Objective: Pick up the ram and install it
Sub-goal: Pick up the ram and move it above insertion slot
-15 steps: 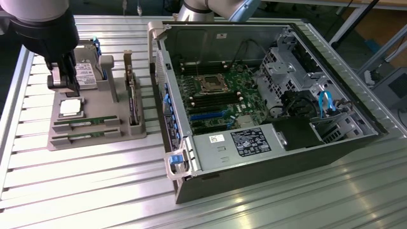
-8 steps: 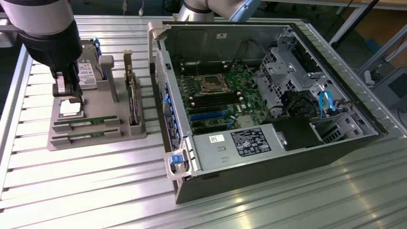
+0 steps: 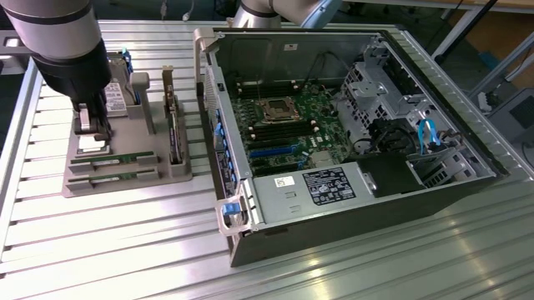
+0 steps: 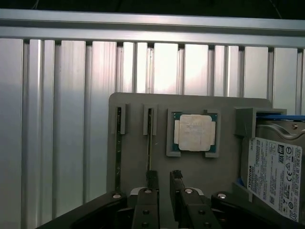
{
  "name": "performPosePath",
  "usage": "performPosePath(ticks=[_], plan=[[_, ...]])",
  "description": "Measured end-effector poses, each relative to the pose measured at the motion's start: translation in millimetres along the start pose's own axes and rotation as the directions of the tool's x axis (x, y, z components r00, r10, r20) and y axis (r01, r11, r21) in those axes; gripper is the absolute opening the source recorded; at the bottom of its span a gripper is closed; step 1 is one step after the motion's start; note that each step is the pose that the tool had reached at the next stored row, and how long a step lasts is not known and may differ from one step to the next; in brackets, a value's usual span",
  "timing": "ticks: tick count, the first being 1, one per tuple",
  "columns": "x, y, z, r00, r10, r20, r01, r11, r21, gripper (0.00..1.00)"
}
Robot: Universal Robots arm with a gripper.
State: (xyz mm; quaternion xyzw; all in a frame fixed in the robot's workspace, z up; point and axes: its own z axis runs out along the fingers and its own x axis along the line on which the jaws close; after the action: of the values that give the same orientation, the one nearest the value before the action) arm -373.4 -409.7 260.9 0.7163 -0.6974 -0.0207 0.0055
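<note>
Since the ram [image 4: 149, 143] stands on edge in the grey holder [image 4: 136, 102] by the gripper [image 4: 164, 175] — jaws parted, nothing held — it is judged light, stiff, fragile, best pinched across its faces.

A ribbed aluminium bench [image 3: 125, 244] carries two things set just beside each other. A grey parts holder [image 3: 171, 177] sits toward the exterior view's left. An open dark computer case [image 3: 284, 247] lies on its side toward the right, interior facing up.

The end effector [image 4: 164, 185], open just a narrow gap, hangs just beside the ram [image 4: 149, 143].
</note>
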Motion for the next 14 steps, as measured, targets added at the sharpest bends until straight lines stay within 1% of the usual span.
performPosePath(ticks=[6,11,14], plan=[[0.2,-0.3,8.7,1.0000,0.000,0.0000,0.000,1.0000,0.0000,0.24],[0.2,-0.3,8.7,1.0000,0.000,0.0000,0.000,1.0000,-0.0001,0.24],[3.0,-0.3,8.6,1.0000,0.000,-0.0001,0.000,1.0000,0.0000,0.24]])
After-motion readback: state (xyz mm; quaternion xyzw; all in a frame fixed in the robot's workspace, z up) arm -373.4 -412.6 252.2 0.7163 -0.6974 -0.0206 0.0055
